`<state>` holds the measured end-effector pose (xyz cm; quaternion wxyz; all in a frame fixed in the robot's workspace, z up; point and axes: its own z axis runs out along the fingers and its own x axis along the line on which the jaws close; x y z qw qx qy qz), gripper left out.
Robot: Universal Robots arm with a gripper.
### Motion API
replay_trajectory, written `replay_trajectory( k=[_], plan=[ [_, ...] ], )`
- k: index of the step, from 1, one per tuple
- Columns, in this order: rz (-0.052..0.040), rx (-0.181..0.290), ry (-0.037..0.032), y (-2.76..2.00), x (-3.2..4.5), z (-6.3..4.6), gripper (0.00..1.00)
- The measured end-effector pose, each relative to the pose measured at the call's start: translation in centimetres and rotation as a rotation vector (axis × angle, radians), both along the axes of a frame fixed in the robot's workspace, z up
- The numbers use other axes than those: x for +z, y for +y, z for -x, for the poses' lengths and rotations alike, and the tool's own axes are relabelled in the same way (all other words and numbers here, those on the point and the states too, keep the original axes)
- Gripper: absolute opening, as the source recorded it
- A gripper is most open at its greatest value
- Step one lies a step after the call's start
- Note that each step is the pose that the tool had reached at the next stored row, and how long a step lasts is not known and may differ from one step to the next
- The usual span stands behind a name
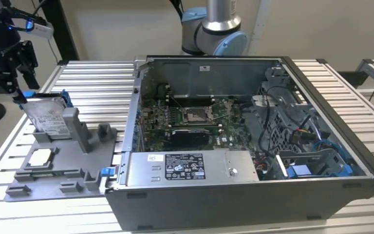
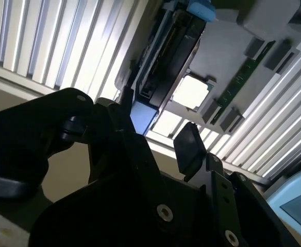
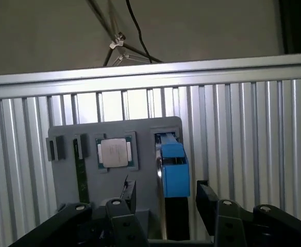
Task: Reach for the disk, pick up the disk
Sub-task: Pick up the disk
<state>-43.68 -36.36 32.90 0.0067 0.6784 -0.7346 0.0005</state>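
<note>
Exterior view showed the tool (image 1: 17,85) hanging just above the disk (image 1: 49,117), which stood on edge in a grey holder (image 1: 57,161) on the slatted worktop (image 1: 89,78). First wrist view had its fingers (image 3: 204,198) spread apart, one either side of the disk's blue-framed edge.

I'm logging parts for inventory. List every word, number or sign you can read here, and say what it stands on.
Label on the disk: printed, too small to read.
Black-and-white label on the power supply box: too small to read.
White sticker beside that label: too small to read.
Small sticker on the computer case back wall: too small to read.
Chip: no readable marking.
Nothing can be quoted.
</note>
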Motion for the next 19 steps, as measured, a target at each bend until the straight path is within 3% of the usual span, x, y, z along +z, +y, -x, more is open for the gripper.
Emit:
replay_trajectory(
  k=[9,19],
  plan=[
    [0.0000,0.002,-0.0043,0.10,-1.64,0.2,1.00],
    [-0.0001,0.002,-0.0046,0.11,-3.47,0.2,1.00]
  ],
)
